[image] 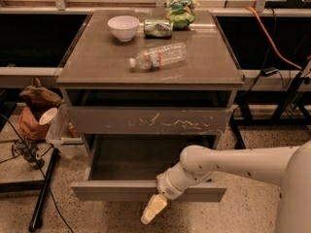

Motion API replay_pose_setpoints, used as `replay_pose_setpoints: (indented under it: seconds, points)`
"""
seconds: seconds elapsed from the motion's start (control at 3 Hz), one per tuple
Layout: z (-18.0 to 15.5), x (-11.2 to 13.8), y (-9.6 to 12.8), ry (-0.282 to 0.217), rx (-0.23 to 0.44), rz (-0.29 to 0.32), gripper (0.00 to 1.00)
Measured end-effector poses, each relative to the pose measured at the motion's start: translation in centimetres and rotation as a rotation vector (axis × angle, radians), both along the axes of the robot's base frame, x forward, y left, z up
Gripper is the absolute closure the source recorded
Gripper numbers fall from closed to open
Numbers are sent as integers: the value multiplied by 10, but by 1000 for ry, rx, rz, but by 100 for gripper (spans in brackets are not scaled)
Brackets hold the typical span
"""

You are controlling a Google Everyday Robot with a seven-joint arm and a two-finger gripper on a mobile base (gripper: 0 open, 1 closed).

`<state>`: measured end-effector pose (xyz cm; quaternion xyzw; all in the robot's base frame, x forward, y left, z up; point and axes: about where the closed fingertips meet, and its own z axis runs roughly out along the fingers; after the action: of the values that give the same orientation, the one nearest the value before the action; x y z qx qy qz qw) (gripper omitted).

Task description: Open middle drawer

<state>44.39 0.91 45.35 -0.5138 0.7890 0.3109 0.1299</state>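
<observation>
While the arm (233, 163) hides part of the pulled-out middle drawer (112, 191) front, our tool (153, 209) hangs below it, angled down-left; apart or together, we cannot tell.

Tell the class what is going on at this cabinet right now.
The robot's gripper hangs at the front edge of the middle drawer, the plain-fronted one below the scratched drawer. That drawer stands pulled well out. A bottle, a bowl, a can and a green bag rest on the cabinet top, away from it.
</observation>
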Motion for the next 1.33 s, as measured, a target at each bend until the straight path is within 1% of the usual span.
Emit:
replay_pose_setpoints:
  seconds: [0.33, 0.67, 1.33]
  points:
    - [-2, -17, 7, 37, 12, 18, 0]
    - [0, -17, 7, 37, 12, 18, 0]
    - [8, -40, 3, 64, 15, -14, 0]
